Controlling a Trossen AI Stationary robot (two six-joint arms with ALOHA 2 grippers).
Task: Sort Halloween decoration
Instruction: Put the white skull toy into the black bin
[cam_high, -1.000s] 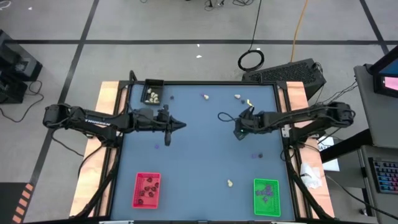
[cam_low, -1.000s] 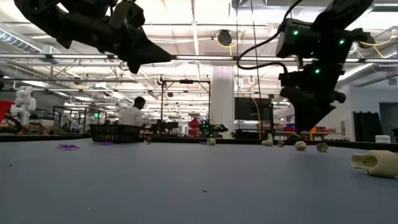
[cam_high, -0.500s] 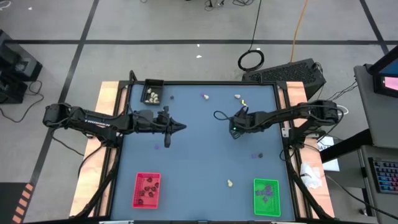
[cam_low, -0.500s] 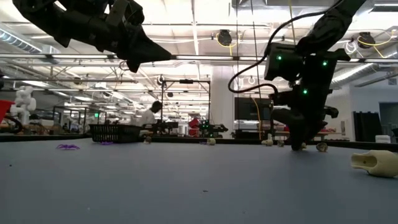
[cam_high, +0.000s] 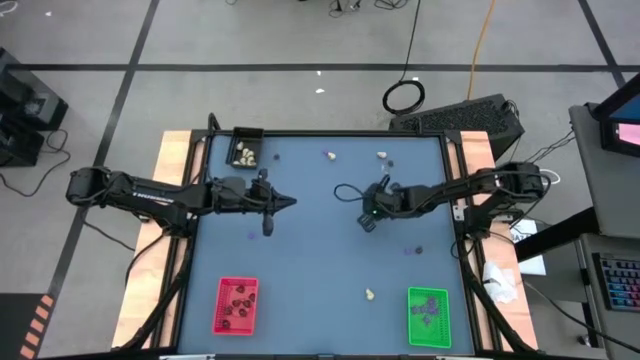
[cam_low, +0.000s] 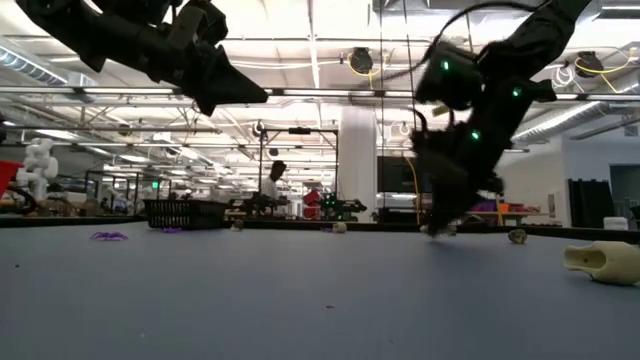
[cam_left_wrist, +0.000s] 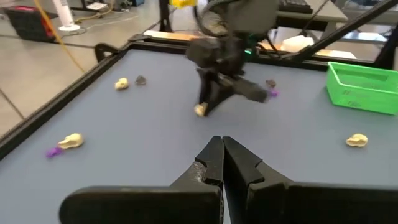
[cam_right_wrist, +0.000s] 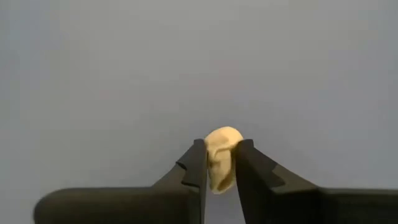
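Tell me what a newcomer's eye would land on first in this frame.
The right gripper, low over the middle of the blue table, with a cream-white lump pinched between its fingers. Next, the bright red tray and green tray at the near corners, both holding trinkets. The left gripper hangs shut over the table's left half.

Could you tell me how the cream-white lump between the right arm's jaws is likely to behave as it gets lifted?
The cream-white lump looks rounded and bumpy, so it may twist or slip between the narrow jaws of the right gripper. It keeps its shape where pinched, so it is probably stiff. Being tiny, it is likely light.
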